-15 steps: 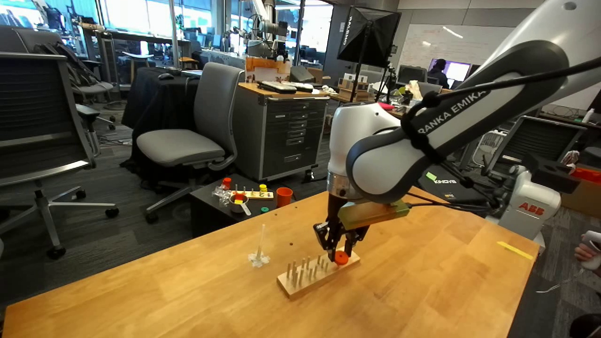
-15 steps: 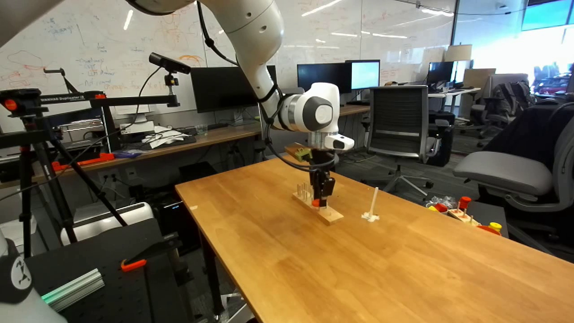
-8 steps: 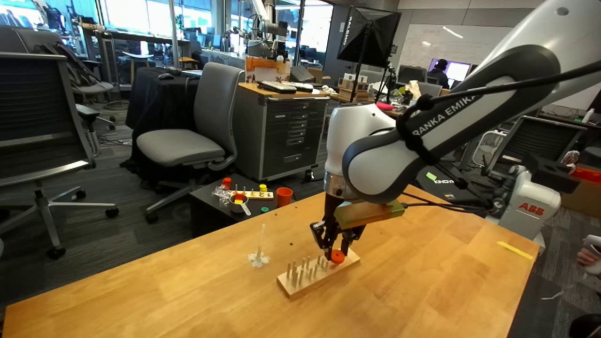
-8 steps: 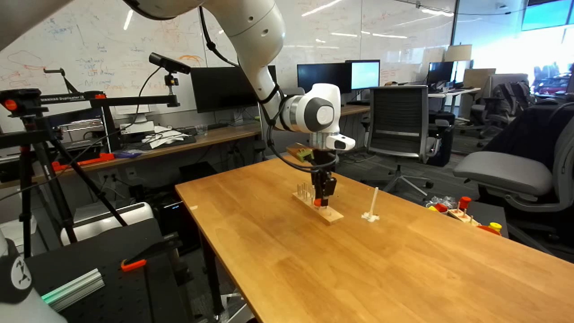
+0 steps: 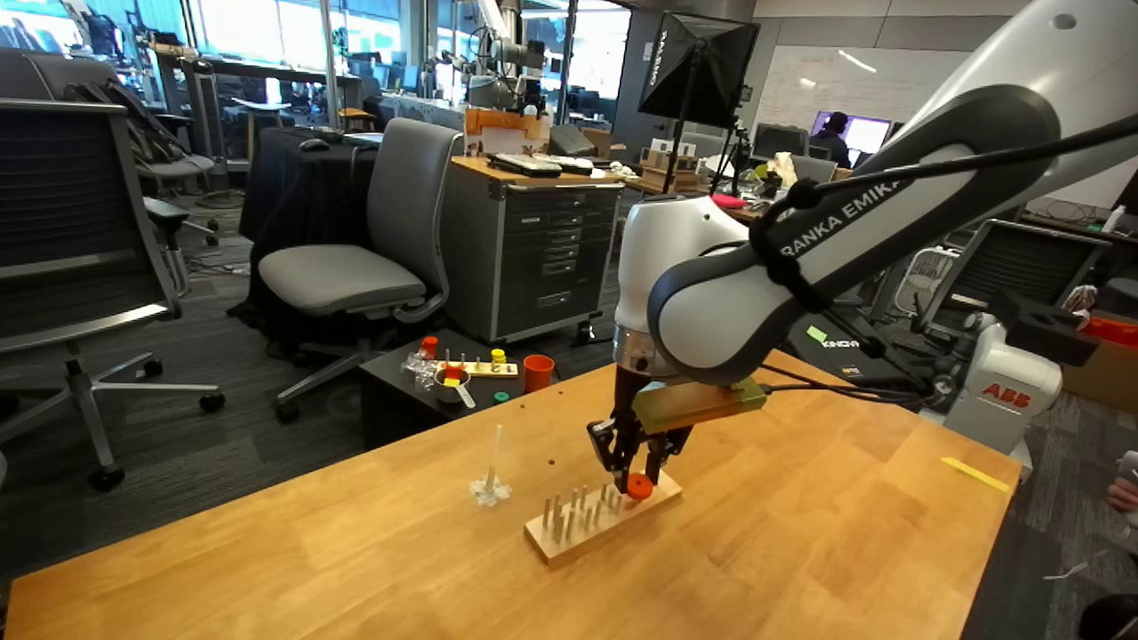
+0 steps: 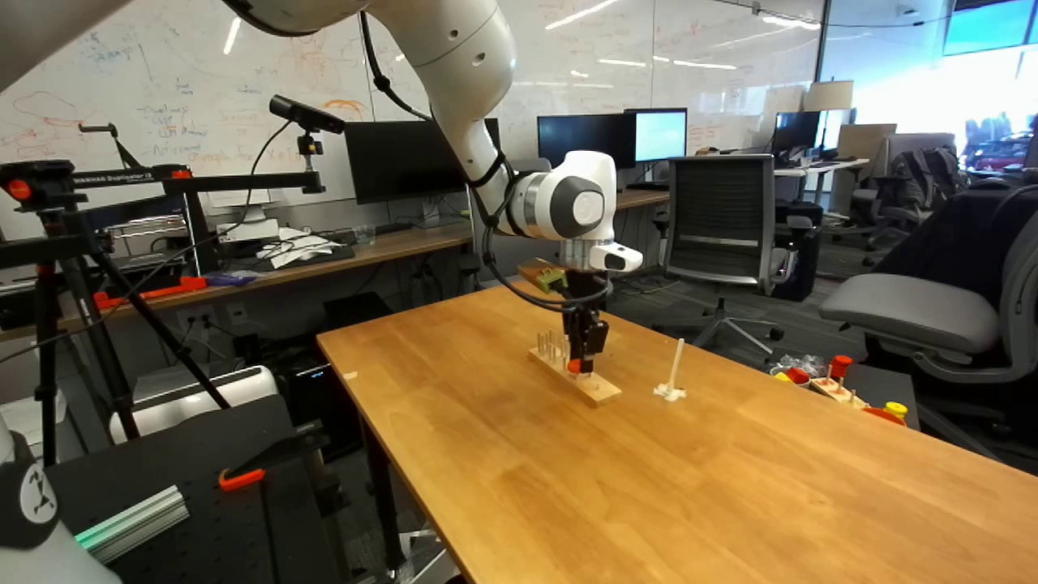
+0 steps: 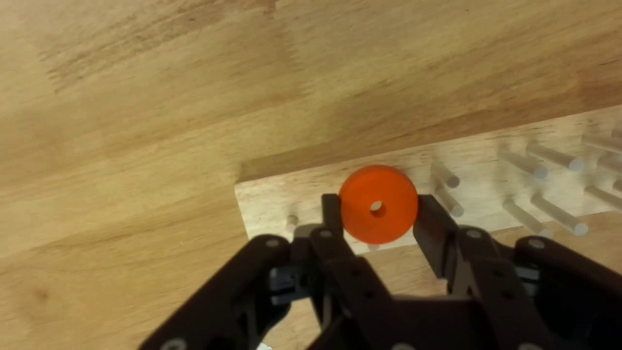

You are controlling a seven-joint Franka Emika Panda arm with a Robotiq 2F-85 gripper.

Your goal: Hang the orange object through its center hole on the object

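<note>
Warm-toned wood made up the table (image 5: 765, 560), a grey chair (image 5: 342, 276) standing beyond it. Both fingers (image 7: 332, 209) of the gripper (image 7: 379, 204) clasped an orange disc (image 7: 392, 201), parted only by its width. It was over a wooden pegboard (image 7: 272, 197), its centre hole plain in the wrist view; whether it touched the board I could not tell. A short peg (image 7: 291, 222) stood near one finger, longer pegs (image 7: 559, 213) past the other. Off to one side of the pegboard, a thin white rod (image 6: 675, 365) rose from the table.
</note>
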